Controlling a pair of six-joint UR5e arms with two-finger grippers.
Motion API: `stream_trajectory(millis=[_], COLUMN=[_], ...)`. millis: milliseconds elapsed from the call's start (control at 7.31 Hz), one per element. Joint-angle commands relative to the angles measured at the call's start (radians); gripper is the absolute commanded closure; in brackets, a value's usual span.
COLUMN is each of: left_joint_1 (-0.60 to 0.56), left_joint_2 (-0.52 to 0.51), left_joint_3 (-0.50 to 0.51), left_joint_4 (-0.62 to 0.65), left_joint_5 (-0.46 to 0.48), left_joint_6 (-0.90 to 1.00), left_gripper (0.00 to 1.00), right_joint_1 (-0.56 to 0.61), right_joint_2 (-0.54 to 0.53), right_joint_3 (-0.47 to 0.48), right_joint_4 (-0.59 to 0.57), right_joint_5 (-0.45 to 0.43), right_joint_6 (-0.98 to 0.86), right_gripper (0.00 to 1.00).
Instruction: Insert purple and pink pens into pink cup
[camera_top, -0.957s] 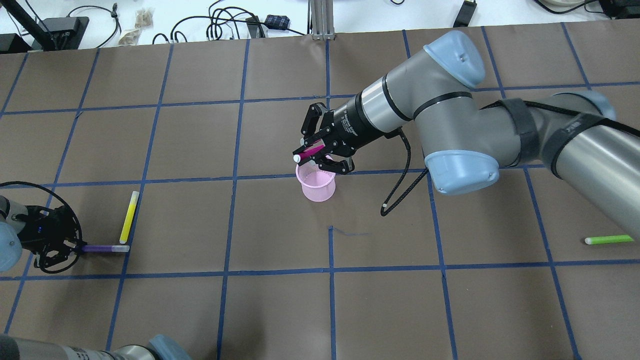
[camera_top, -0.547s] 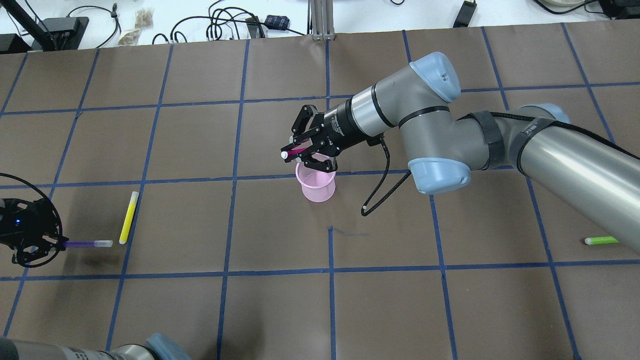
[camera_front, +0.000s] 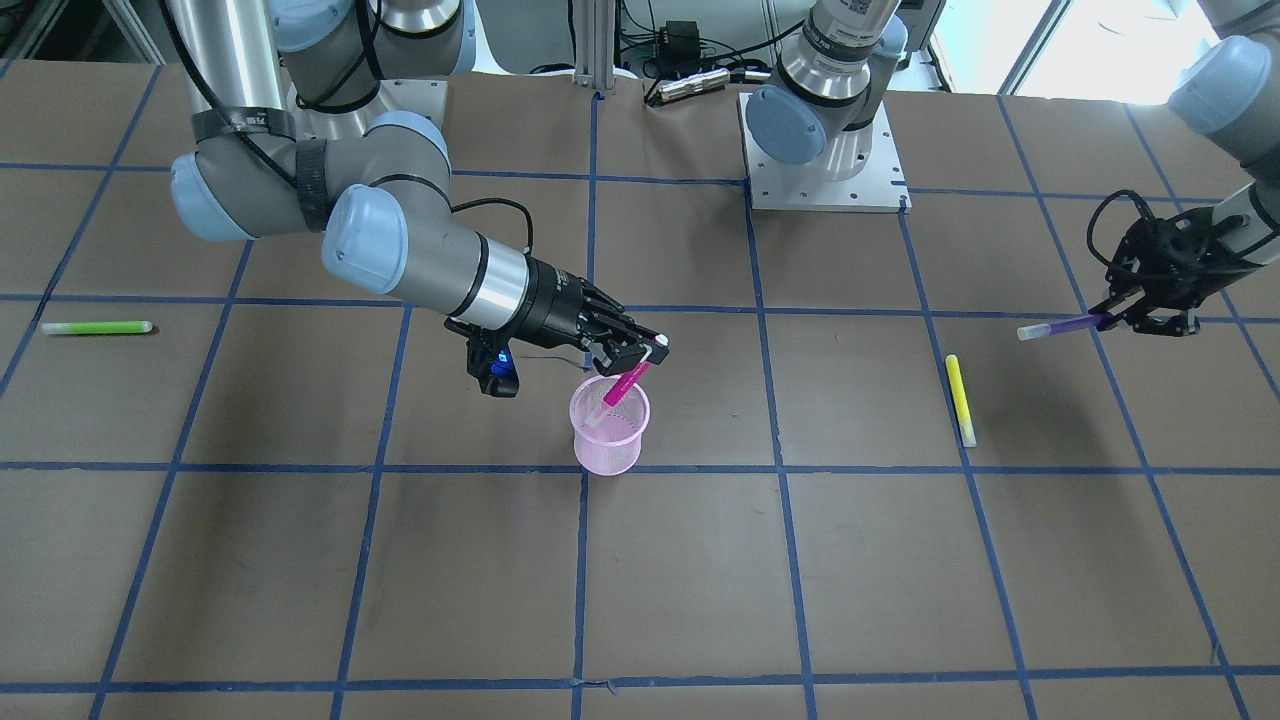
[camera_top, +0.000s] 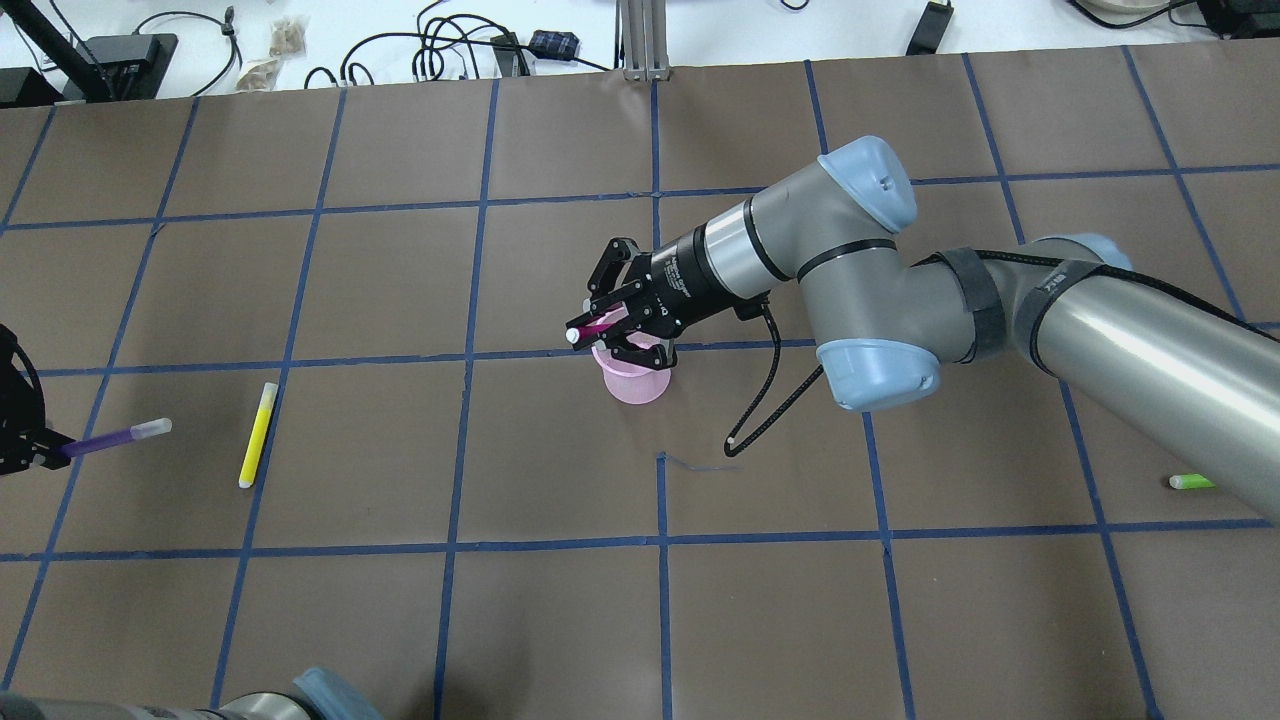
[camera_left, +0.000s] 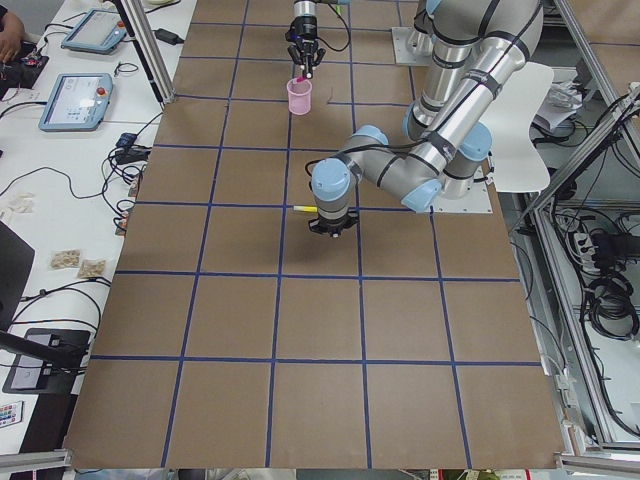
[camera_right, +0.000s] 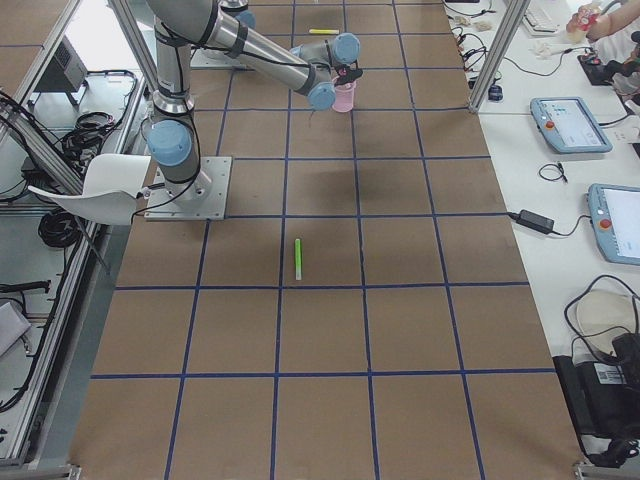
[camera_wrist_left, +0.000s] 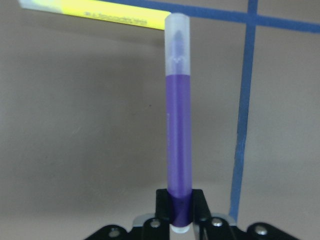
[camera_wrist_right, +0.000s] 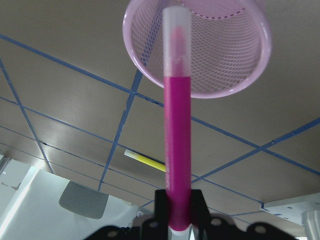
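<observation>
Across the table, from the front-facing camera: clamps the right gripper (camera_front: 648, 352) on the pink pen (camera_front: 625, 385) close to its white tail end and slants it down toward the pink cup (camera_front: 610, 455), clear cap at the mouth. Cannot tell cap-above-rim from cap-already-inside. Holds the purple pen (camera_front: 1060, 326) by its tail in the left gripper (camera_front: 1105, 320), jaws closed on it, roughly level and well apart from the cup. Leaves a yellow pen (camera_front: 960, 400) near that gripper and a green pen (camera_front: 95, 327) far off on the other side, both lying flat.

From overhead: places the right gripper over the cup, hiding part of the rim and the pen's cap end; shows the purple pen poking in at the left edge, its gripper mostly cut off.

From the two side cameras: too small for judging either grip; confirms only the right gripper at the cup.

From the left wrist: pinches the purple barrel at its very end, cap far out in front.

From the right wrist: same end pinch on the pink barrel, cap lined up against the open mesh mouth.

Probably handles as light, stiff, smooth plastic: easy to lift, prone to swivelling or sliding in an end pinch. Suits a firm hold near the tail for dropping in cap-first. Looks light and tippable as for the cup, so calls for release without knocking the rim.
</observation>
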Motion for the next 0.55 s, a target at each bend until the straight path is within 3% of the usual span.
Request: stream_trajectory(millis=[0,137,410], left_joint_1=[-0.133,-0.192,-0.349], left_joint_2=[0.053,0.072,0.066], left_joint_3=[0.072,0.112,0.204], left_joint_4=[-0.099,-0.144,-0.204], left_joint_5=[-0.006,-0.003,0.006], left_joint_6=[-0.182,-0.276,-0.475], left_gripper=[1.00,1.00,1.00], right_joint_1=[0.001,0.001,0.001], right_joint_2=[0.009,0.009,0.011], right_joint_3=[0.006,0.003,0.006], right_joint_4=[-0.002,0.004,0.013], right_joint_5=[-0.005,-0.005,-0.008], right_joint_6=[0.006,0.015,0.017], right_gripper=[1.00,1.00,0.62])
